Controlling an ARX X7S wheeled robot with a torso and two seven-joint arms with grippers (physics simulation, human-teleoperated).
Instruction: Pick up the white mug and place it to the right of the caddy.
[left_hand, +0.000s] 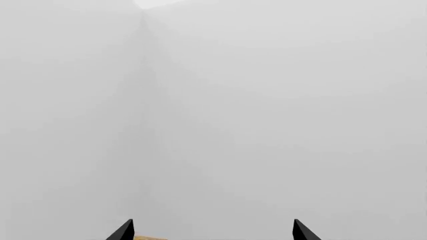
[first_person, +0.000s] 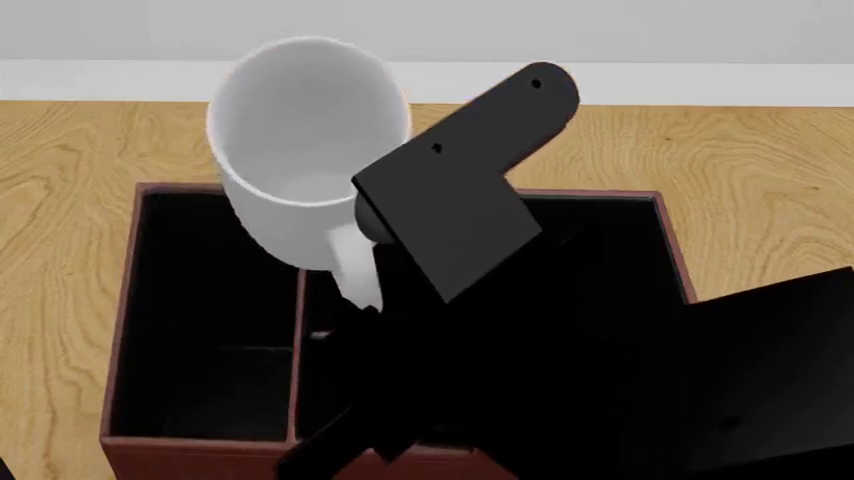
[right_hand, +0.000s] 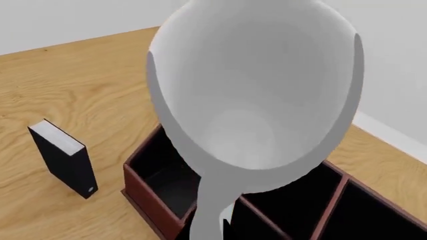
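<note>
While the right gripper (first_person: 363, 262) is clenching the handle of the white mug (first_person: 304, 150), the mug is hanging tilted above the caddy (first_person: 128, 300), toward its 11 o'clock corner. A black book (right_hand: 65, 158) is standing upright near the caddy. The left gripper (left_hand: 213, 232) is showing spread fingertips (left_hand: 123, 231), grasping nothing.

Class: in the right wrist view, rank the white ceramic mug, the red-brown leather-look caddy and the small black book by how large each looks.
1. White ceramic mug: largest, because it is nearest the camera.
2. Red-brown leather-look caddy: cropped by the frame, so its rank is unsure.
3. Small black book: smallest.
</note>
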